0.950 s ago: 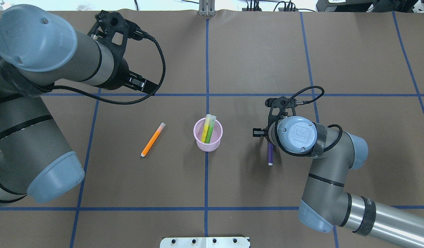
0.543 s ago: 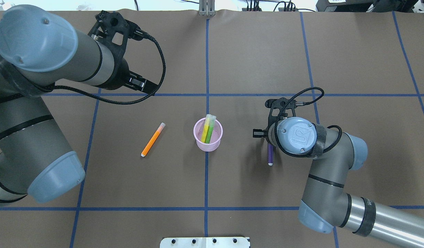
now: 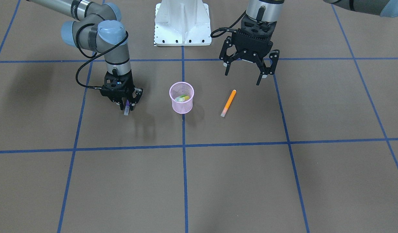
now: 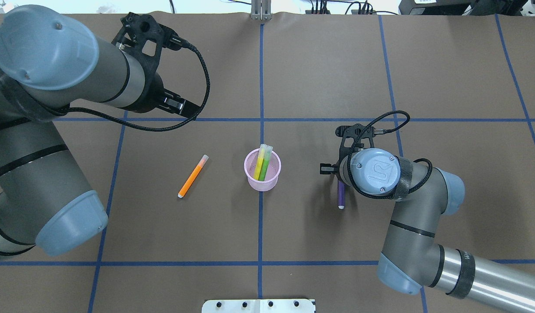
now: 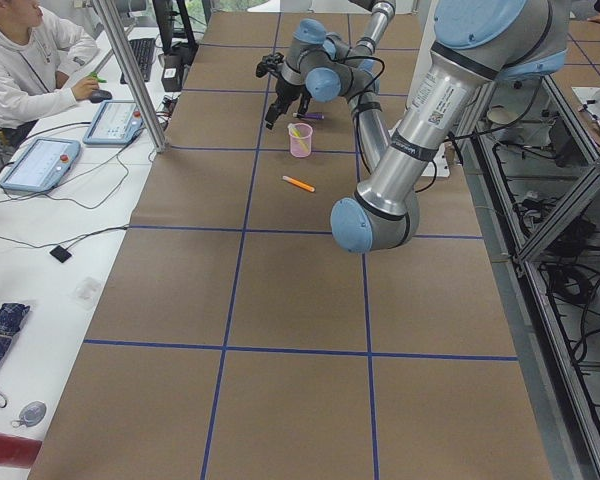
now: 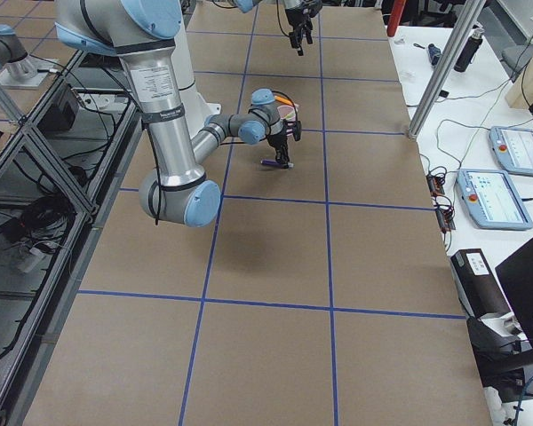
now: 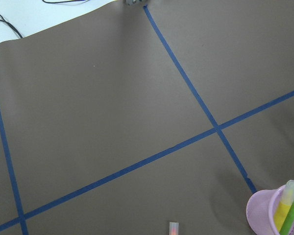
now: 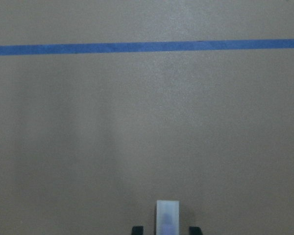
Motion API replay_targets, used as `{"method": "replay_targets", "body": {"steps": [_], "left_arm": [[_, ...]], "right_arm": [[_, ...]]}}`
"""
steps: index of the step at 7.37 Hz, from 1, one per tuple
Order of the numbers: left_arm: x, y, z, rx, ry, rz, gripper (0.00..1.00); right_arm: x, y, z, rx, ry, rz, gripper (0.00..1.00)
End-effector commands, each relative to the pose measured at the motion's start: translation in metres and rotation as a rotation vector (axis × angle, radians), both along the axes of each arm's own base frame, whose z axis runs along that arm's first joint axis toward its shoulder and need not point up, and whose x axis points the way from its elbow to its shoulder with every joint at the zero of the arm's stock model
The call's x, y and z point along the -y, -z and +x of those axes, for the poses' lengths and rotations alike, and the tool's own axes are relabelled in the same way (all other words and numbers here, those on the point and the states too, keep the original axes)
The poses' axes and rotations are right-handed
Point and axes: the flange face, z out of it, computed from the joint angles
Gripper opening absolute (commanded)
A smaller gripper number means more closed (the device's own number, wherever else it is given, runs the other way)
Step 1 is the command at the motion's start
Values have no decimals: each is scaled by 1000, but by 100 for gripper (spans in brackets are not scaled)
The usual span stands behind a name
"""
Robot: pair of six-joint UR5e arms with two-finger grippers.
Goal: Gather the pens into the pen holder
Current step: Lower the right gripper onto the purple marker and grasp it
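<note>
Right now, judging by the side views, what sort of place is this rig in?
Likely a robotics lab cell: a seated operator beside teach pendants, a table gridded in blue tape, and aluminium frame posts.

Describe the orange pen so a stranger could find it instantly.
Find the pink pen holder on the centre blue tape line. In the overhead view the orange pen lies flat to its left, apart from it. It is the only orange thing there.

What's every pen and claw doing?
purple pen, lying under right gripper.
orange pen, lying loose, untouched.
yellow pen, leaning in pen holder.
green pen, leaning there too.
pen holder, upright, holding two pens.
left gripper, open, empty.
right gripper, down around purple pen; grip unclear.
</note>
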Motion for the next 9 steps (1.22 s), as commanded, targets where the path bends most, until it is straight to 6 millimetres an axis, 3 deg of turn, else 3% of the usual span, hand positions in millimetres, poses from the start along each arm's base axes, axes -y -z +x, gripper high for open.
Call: {"method": "replay_targets", "body": {"steps": [1,5,6,7,9], "left_arm": [[1,0,1,2,-1,0,100],[1,0,1,1,-1,1,100],[1,0,1,1,-1,1,100],[1,0,1,1,-1,1,100],[1,0,0,1,1,1,100]], "right_arm": [[0,-1,0,0,-2,-3,40],[-3,-3,-2,-4,3,-5,38],[-3,-2,-2,-1,-1,-8,25],[-3,0,-2,11,-24,-23,0],[-3,11,-2,32,-30,-20,0]]}}
